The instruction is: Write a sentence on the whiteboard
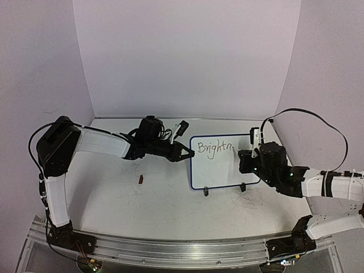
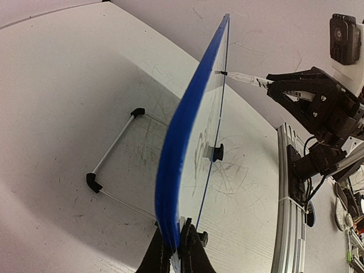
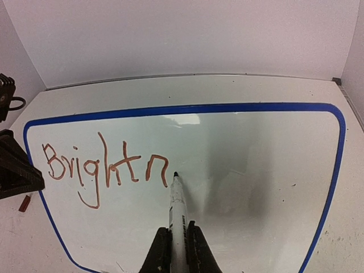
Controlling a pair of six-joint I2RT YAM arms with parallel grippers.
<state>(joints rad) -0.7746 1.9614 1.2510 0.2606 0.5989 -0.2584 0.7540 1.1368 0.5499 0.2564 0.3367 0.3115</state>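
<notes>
Blue-framed whiteboard [image 1: 219,173]: left claw [image 2: 177,243] clamped shut on its edge.
Marker [image 3: 178,202]: pinched in right claw [image 3: 177,242], tip ahead.
Advice: we press lightly, board steady.

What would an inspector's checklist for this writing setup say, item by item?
Surface: white table, with faint grey scribbles.
Job's things: whiteboard standing on its feet; "Brightn" handwritten on it, sentence unfinished.
Clutter: small red object on the table, left of the whiteboard.
Grippers: left gripper shut on the whiteboard's edge; right gripper shut on a marker, tip on the whiteboard.
Cables: black cable arches behind the right gripper.
Surroundings: plain white walls; metal rail along the near edge.
</notes>
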